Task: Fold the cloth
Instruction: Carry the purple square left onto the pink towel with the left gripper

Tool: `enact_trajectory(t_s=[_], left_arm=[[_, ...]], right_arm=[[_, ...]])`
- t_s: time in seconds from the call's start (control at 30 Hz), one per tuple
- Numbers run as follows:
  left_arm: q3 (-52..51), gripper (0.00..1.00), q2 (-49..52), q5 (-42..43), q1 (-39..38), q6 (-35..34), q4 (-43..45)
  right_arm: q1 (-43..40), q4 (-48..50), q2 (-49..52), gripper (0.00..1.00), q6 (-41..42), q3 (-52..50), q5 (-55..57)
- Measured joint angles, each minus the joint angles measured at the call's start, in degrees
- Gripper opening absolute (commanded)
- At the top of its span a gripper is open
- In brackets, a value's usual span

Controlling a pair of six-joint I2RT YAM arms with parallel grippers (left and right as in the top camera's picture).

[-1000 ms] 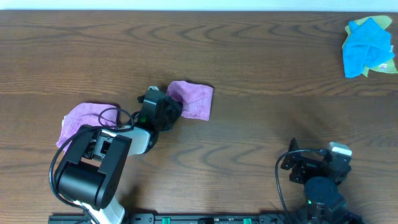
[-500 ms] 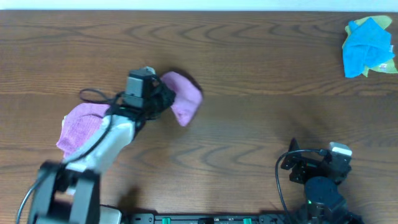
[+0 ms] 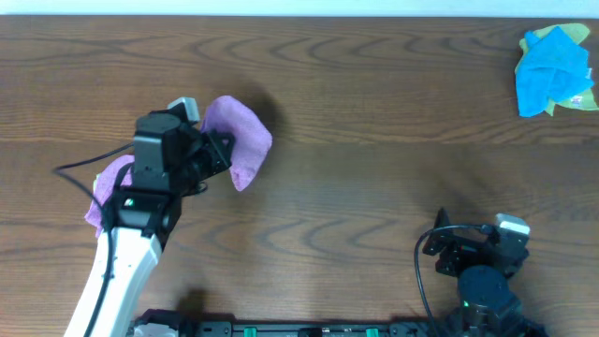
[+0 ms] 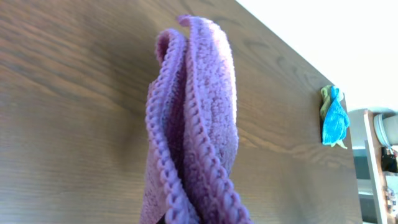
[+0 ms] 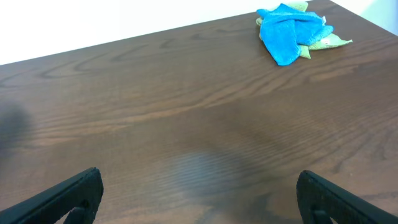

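the left pincer [image 3: 217, 153] is clamped on one edge of the fuzzy purple terry cloth [image 3: 245, 140], holding it raised, likely to lay over the other purple cloth resting on the dark wooden surface [image 3: 374, 94], far from the crumpled blue rag [image 3: 552, 70]. the right pincer [image 5: 199, 196] gapes wide and carries nothing.

Overhead, the cloth [image 3: 239, 140] sits left of centre, one end pinched up in the left gripper [image 3: 217, 154], the other end hanging in the air. Crumpled rags [image 3: 552, 70] are way off in the upper right corner, and the right arm [image 3: 473, 267] is parked lower right.
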Motion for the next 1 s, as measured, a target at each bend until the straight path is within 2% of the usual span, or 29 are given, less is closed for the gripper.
enact_trajectory(t_s=[0.23, 0.47, 0.67, 1.0], left_arm=[[-0.1, 0.05, -6.2, -0.1, 5.0, 4.5, -3.5], [-8.6, 0.06, -14.8, -0.3, 4.7, 6.0, 3.3], [-15.6, 0.06, -18.5, -1.3, 5.4, 6.0, 4.1], [-20.9, 0.05, -23.1, -3.4, 14.6, 6.0, 6.2]], right_arm=[[0.0, 0.0, 0.0, 0.99, 0.0, 0.0, 0.0], [0.0, 0.0, 0.0, 0.99, 0.0, 0.0, 0.0], [0.0, 0.0, 0.0, 0.99, 0.0, 0.0, 0.0], [0.0, 0.0, 0.0, 0.99, 0.0, 0.0, 0.0]])
